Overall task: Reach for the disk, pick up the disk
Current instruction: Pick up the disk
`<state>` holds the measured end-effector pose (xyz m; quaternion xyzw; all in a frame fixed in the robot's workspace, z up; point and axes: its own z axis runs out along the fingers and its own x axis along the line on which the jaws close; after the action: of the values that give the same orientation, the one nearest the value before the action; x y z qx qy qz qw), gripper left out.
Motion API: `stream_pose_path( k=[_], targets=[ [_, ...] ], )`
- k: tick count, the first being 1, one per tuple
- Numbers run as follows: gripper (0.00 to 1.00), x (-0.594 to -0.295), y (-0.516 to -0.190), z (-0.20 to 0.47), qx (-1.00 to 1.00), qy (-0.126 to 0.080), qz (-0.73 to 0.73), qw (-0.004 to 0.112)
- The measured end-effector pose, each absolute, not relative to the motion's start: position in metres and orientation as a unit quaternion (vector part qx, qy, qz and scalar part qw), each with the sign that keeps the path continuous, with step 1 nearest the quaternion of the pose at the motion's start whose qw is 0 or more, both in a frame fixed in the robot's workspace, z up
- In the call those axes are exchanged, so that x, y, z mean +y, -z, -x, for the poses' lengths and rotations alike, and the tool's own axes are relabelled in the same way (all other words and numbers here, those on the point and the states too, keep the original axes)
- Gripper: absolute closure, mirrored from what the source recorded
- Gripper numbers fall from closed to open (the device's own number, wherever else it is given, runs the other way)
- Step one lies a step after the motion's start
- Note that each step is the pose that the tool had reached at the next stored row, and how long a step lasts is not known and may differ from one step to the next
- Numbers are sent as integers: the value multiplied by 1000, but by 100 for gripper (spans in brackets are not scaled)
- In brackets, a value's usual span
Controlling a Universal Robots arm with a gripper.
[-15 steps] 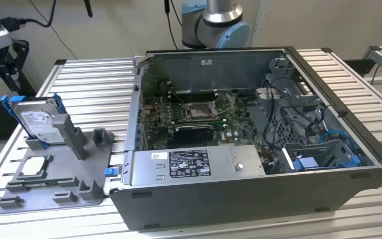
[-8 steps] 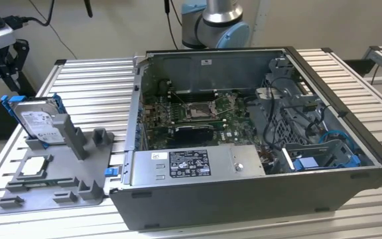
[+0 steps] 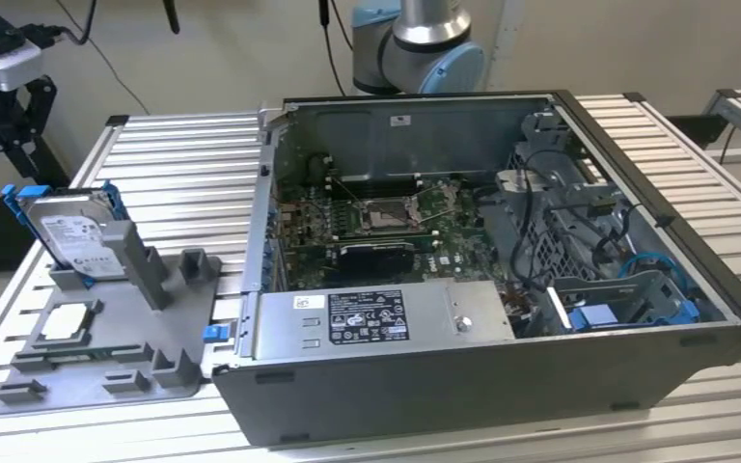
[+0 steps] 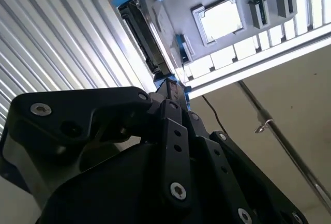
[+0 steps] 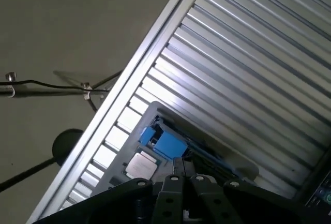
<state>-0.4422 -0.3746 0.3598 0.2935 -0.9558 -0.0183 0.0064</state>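
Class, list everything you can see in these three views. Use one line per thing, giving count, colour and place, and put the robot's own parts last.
disk: one, silver-grey in a blue bracket, standing on edge at the fixture's far end.
chip: one, silver, square, lying flat on the fixture.
fixture: one, grey, on the table at the exterior view's left of the computer case.
computer case: one, dark grey, open, mid-table, with a green board inside.
table: one, silver, slatted metal.
arm: one, silver and blue, behind the case.
gripper: one, black, pointing towards the disk, apart from it.
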Motion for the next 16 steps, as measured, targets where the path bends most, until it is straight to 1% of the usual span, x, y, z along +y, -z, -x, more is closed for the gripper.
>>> stream_pose_path(
  k=[7,16],
  targets=[
    [100,-375,-360,442,-943,18,-331,7],
    [100,-375,-360,442,-941,18,-339,7]
  ],
)
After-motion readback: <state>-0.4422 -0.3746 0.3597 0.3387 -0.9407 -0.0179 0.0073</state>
